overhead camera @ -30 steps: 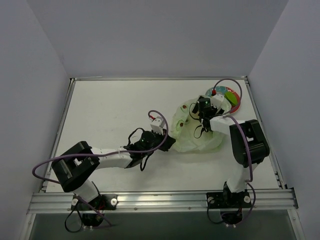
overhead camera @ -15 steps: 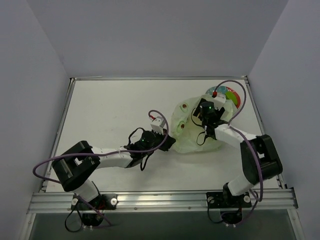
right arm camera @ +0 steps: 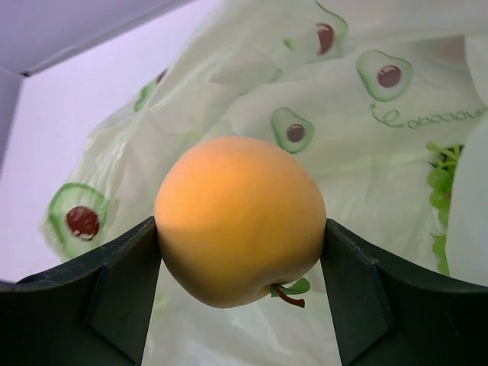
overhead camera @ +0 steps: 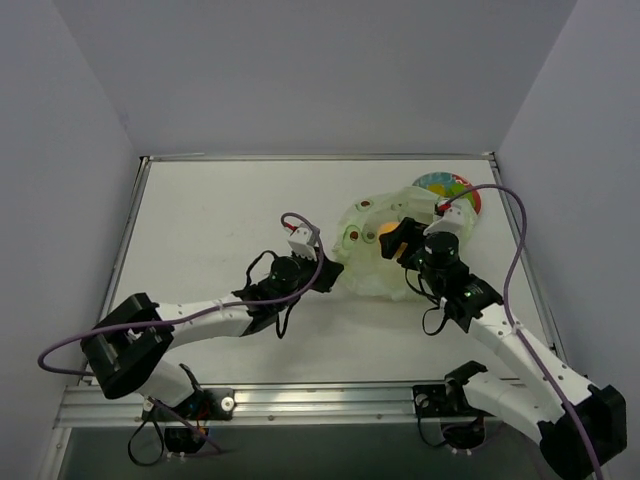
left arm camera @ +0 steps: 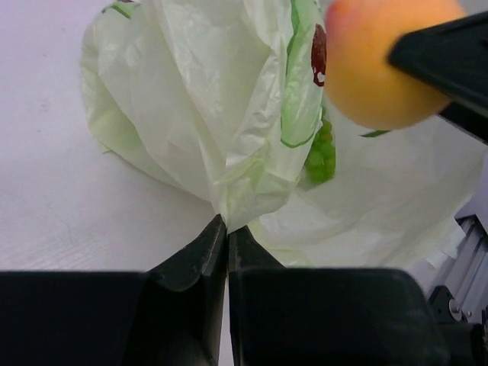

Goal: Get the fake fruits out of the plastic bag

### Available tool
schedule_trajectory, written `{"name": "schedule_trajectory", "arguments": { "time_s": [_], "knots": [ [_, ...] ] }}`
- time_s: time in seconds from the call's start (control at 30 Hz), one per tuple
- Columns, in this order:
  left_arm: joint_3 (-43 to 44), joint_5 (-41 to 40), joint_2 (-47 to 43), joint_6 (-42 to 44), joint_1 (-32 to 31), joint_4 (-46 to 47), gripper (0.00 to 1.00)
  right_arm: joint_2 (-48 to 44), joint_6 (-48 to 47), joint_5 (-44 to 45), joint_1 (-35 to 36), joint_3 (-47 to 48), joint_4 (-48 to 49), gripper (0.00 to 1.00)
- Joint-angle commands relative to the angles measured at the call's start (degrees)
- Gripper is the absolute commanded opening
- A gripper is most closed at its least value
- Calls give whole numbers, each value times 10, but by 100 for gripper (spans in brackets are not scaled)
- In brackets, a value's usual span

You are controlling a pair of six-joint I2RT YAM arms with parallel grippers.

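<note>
Orange-yellow and glossy, a small round plastic fruit (right arm camera: 240,221) with a short stalk and a green leaf is pinched between the two dark fingers (right arm camera: 126,282) of the right gripper (right arm camera: 240,255). The right wrist view shows this grip plainly, with the fruit held clear in front of the pale green translucent plastic bag (right arm camera: 343,114) printed with avocados. At its right edge that view also catches a bunch of small lime-green plastic grapes (right arm camera: 440,179) among the bag's folds.

Only the left wrist view shows the other grip: the left gripper (left arm camera: 227,236) has its fingers pressed together on a gathered fold at the bag's near edge.

From above, the left arm lies stretched low across the white table (overhead camera: 220,220) toward the bag's left side. The right arm reaches in from the near right corner, its wrist over the bag. A round red-and-teal floral plate (overhead camera: 445,185) lies just beyond the bag, at the far right.
</note>
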Motion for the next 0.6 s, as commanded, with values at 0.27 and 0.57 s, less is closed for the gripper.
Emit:
{"name": "schedule_trajectory", "arguments": {
  "time_s": [0.27, 0.57],
  "knots": [
    [-19, -66, -78, 20, 60, -35, 2, -19, -56, 100, -10, 233, -48, 24],
    [-19, -72, -72, 28, 69, -38, 2, 112, -49, 36, -258, 230, 9, 23]
  ]
}}
